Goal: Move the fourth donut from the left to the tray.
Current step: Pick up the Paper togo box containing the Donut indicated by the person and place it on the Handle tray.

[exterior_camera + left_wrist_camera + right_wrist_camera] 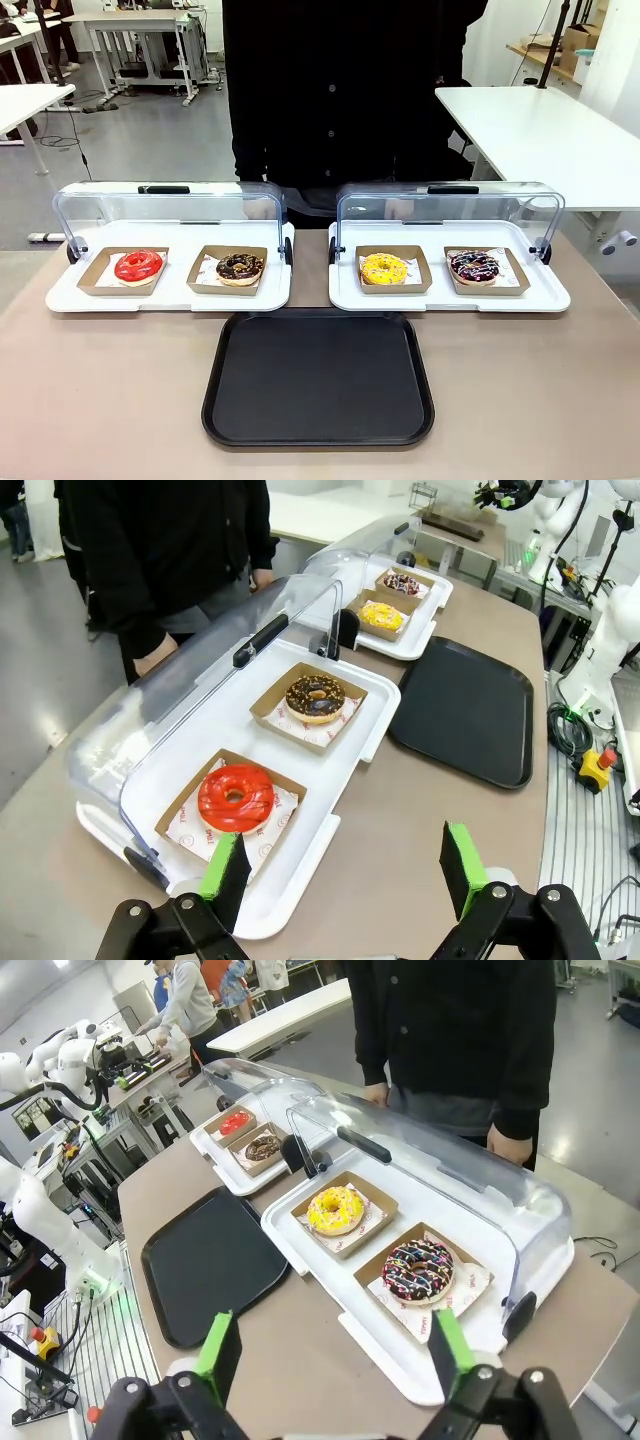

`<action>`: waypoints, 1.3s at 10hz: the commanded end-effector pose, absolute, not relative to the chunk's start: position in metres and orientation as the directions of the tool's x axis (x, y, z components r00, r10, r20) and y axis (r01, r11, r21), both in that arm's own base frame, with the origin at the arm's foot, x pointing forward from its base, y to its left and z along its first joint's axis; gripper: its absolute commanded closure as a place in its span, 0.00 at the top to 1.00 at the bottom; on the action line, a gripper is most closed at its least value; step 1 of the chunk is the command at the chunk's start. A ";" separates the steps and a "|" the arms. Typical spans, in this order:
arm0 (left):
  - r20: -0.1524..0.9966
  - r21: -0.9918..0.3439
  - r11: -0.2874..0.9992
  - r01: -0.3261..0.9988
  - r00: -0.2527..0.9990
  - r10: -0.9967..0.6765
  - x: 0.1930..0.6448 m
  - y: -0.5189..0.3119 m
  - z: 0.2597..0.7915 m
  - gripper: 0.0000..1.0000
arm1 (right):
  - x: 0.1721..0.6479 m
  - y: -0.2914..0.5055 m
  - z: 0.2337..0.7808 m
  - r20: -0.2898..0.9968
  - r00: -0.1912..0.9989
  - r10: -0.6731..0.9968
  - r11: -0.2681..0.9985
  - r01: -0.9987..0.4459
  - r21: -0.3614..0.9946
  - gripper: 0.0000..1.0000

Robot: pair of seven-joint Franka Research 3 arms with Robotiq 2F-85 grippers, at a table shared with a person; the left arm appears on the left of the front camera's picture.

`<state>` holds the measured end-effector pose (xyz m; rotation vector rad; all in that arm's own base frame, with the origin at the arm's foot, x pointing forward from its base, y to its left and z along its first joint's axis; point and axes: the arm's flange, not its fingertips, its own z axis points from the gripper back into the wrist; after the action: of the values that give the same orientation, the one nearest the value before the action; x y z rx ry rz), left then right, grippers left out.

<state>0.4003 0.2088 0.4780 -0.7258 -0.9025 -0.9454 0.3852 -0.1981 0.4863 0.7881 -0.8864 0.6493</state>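
Left tool spread wide, grasping nothing, poised over the tabletop beside the red donut. Centre: black tray, just before both display trays. Right: fourth donut in its cardboard holder on the right display tray. Right tool released, wide apart, empty.

Your left gripper, a black two-finger claw with green pads, stands with its jaws spread wide and nothing between them. Both of its fingers rise from the bottom edge of the left wrist view, tipped slightly inward. Your right gripper, of the same black build with green pads, is likewise spread wide and holds nothing, poised high and angled downward in the right wrist view.
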 end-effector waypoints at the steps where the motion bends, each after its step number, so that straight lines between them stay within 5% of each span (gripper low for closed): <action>1: 0.894 -0.128 0.404 0.906 0.281 -0.349 0.400 0.209 0.479 1.00 | 0.388 -0.199 0.486 0.880 0.447 0.160 0.541 -0.785 0.301 1.00; 13: 0.894 -0.128 0.404 0.906 0.281 -0.349 0.400 0.209 0.479 1.00 | 0.388 -0.199 0.486 0.880 0.447 0.160 0.541 -0.785 0.301 1.00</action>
<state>0.4003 0.2089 0.4780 -0.7258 -0.9026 -0.9454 0.3845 -0.1986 0.4852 0.7929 -0.8857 0.6512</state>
